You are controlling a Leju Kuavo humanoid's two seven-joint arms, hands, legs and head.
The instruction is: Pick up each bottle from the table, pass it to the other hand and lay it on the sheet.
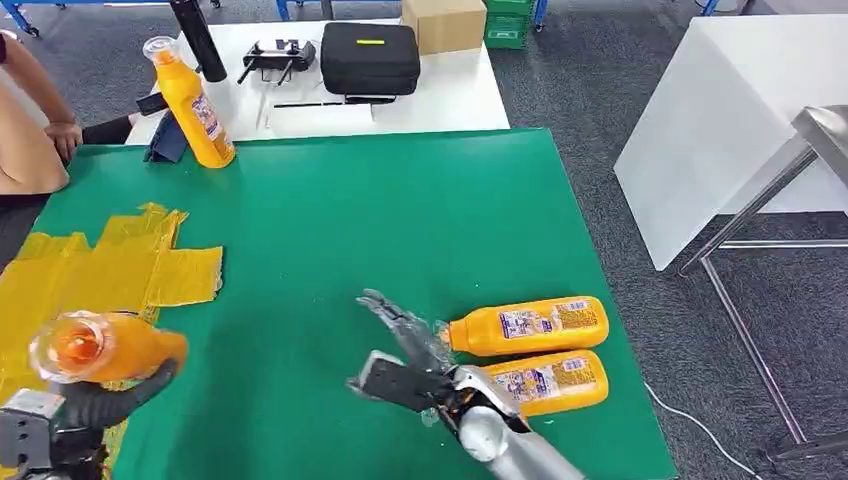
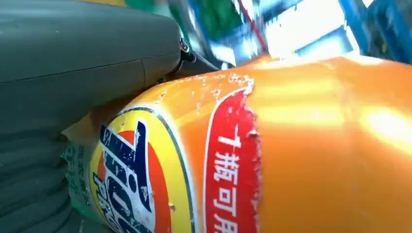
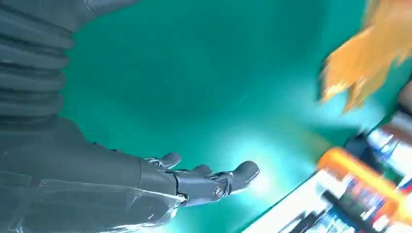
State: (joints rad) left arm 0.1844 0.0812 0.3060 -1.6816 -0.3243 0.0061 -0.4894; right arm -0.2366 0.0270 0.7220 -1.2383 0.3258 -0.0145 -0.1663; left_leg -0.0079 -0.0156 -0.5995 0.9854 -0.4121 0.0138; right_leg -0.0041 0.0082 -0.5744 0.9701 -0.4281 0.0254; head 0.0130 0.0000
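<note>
Green table [image 1: 330, 230]: takes up most of the head view and carries three bottles and the yellow sheet.
White table [image 1: 440, 90]: stands behind the green one, with a black case [image 1: 369, 57], a cardboard box [image 1: 444, 22], a dark cylinder [image 1: 197, 38] and a small black device [image 1: 279, 55] on it.
Yellow sheet [image 1: 110, 265]: lies crumpled and flat on the left part of the green table, reaching to its left edge.
Person [image 1: 30, 125]: an arm and hand rest at the far left corner of the green table.
Right arm and right hand [image 1: 400, 350]: come in from below near the middle of the table; the fingers are spread apart and hold nothing, stretched out just left of the two lying bottles.
Left hand [image 1: 85, 405]: at the lower left, over the near end of the sheet, its dark fingers wrapped around the held bottle [image 1: 105, 347]; the left wrist view shows the label pressed close against the palm.
Held bottle: orange, tilted with its clear cap toward the camera, above the sheet.
Lying bottles [image 1: 525, 325]: two orange bottles lie side by side on the right of the green table, caps pointing left, the nearer one partly behind the right arm.
Standing bottle [image 1: 190, 100]: upright at the far left edge of the green table, well apart from the others.
</note>
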